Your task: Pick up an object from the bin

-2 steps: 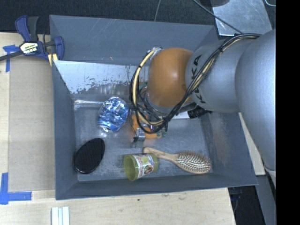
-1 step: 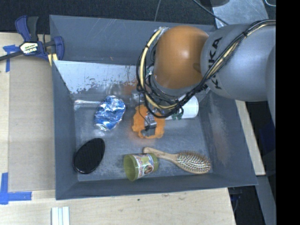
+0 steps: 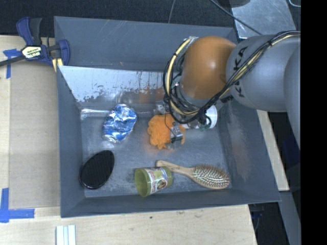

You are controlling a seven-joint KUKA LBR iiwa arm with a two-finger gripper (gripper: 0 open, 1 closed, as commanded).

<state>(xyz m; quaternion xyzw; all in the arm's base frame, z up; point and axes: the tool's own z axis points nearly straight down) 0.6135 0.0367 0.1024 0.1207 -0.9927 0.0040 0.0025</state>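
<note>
Gripper (image 3: 177,130) low in the grey metal bin (image 3: 69,152), under the arm's orange dome; whether it is parted or closed cannot be told. Touching its left side: an orange lumpy, ruffled-edged soft object (image 3: 159,132), flat on the floor. Further left, a crumpled blue-and-silver foil packet (image 3: 120,123). Below the gripper, a green cylindrical jar (image 3: 152,181) on its side and a wooden bristle hairbrush (image 3: 202,174); a black oval pad (image 3: 97,169) lower left
</note>
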